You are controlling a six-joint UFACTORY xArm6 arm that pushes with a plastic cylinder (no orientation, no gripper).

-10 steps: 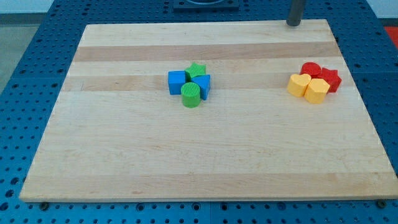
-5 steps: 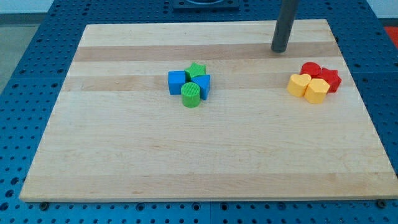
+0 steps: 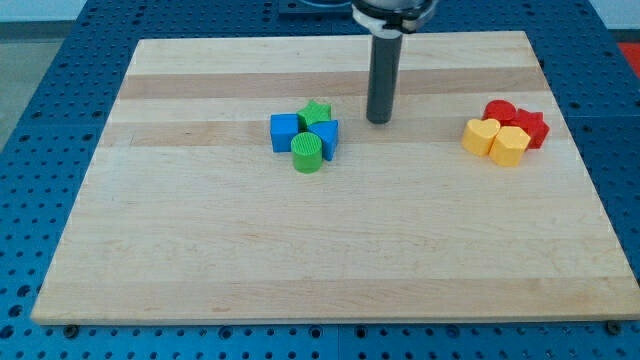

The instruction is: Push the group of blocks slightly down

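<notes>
Comparing with the earlier frames, my tip (image 3: 378,120) has travelled from the wooden board's (image 3: 200,260) top right edge toward the middle; all blocks sit unchanged. I have no gripper to open or close, only the straight dark rod.

From my tip, the central group lies near, at about eight to nine o'clock, not touching: the blue triangular block nearest, the green star block above it, the blue cube block (image 3: 285,131) on the far side, and the green cylinder block (image 3: 307,155) lowest.

Well apart at three o'clock sit the red cylinder block (image 3: 499,110), red star block (image 3: 533,128), yellow heart-like block (image 3: 481,135) and another yellow block (image 3: 509,146), shape unclear.
</notes>
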